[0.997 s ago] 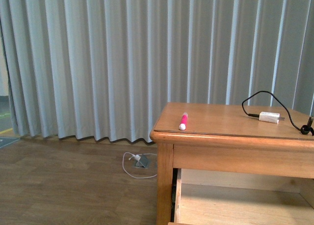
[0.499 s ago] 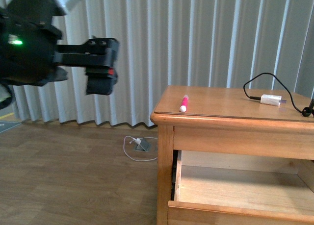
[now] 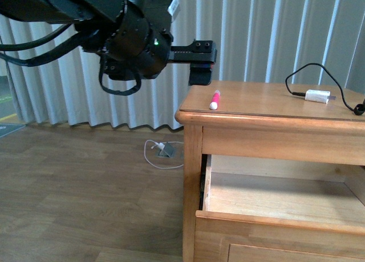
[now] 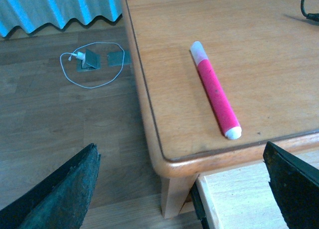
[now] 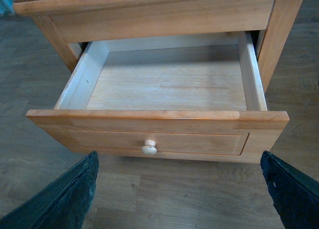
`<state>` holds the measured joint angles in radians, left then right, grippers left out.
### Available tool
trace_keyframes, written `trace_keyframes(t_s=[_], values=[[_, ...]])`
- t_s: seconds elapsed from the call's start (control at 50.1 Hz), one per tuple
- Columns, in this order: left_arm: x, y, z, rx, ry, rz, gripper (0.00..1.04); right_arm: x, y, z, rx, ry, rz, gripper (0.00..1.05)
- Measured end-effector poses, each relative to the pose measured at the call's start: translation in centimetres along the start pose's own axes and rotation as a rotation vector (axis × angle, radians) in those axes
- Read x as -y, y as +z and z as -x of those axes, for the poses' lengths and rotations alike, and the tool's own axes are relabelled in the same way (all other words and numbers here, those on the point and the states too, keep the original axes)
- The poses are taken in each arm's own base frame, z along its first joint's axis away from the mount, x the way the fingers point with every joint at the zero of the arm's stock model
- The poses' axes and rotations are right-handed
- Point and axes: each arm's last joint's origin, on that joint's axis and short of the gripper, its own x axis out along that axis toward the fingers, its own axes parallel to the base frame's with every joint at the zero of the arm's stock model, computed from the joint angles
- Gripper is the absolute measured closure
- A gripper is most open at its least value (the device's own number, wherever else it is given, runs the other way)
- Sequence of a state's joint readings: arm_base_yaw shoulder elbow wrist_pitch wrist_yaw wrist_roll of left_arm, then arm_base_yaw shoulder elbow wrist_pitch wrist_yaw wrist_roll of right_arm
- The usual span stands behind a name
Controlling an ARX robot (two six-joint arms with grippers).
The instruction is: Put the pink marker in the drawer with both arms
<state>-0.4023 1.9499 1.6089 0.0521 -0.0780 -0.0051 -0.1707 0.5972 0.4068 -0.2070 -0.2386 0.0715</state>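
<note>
Step in hand: pick-up not yet made. The drawer (image 5: 159,115) stands pulled out and looks bare inside, so the opening part reads as done; the grasp and transfer are left.

Pink marker (image 3: 215,100): lies flat on the bench (image 3: 268,111) top, near its front left corner, white end toward the front edge, a little slanted. Nothing touches it.

Left gripper (image 3: 201,73): jaws spread wide, empty, hanging just off the bench's left side a little above the top, near the marker but apart from it. The left wrist view looks down on the marker between the two fingers.

Right gripper (image 5: 178,156): also spread wide, holding nothing, out in front of the drawer and above its round knob (image 5: 149,148).

Next move, my judgement: bring the left gripper over the marker, set the jaws across the barrel, lower and close. The barrel is round and sits close to the edge, so a nudge could roll it off. Then carry it past the front edge and release over the drawer.

Surface: honey wood, smooth, rounded lip. A white plug adapter (image 3: 317,95) with a black cable sits well apart toward the right.

Room: pale pleated curtain (image 3: 256,33) behind, wood-plank floor (image 3: 85,188), a floor socket with a white cord (image 3: 165,152)
</note>
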Motion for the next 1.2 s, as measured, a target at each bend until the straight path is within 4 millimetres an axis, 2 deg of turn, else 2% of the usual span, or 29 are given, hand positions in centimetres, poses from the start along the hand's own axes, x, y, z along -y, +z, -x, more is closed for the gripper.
trace_keyframes(t_s=[0.08,0.199,0.439,0.798,0.917,1.197], values=[[1.3,0.2,-2.0,-0.020,-0.005,-0.009,0.06,0.0,0.0,0.0,0.000,0.000,0.000,0.08],[2.4,0.0,-3.9,-0.043,-0.006,-0.014,0.06,0.0,0.0,0.0,0.000,0.000,0.000,0.08],[3.8,-0.4,-6.4,-0.059,-0.025,-0.018,0.06,0.0,0.0,0.0,0.000,0.000,0.000,0.08],[4.5,0.0,-8.2,-0.067,-0.013,-0.026,0.06,0.0,0.0,0.0,0.000,0.000,0.000,0.08],[4.6,-0.8,-9.0,-0.121,0.004,-0.033,0.06,0.0,0.0,0.0,0.000,0.000,0.000,0.08],[4.5,-1.0,-9.1,-0.142,0.010,-0.038,0.06,0.0,0.0,0.0,0.000,0.000,0.000,0.08]])
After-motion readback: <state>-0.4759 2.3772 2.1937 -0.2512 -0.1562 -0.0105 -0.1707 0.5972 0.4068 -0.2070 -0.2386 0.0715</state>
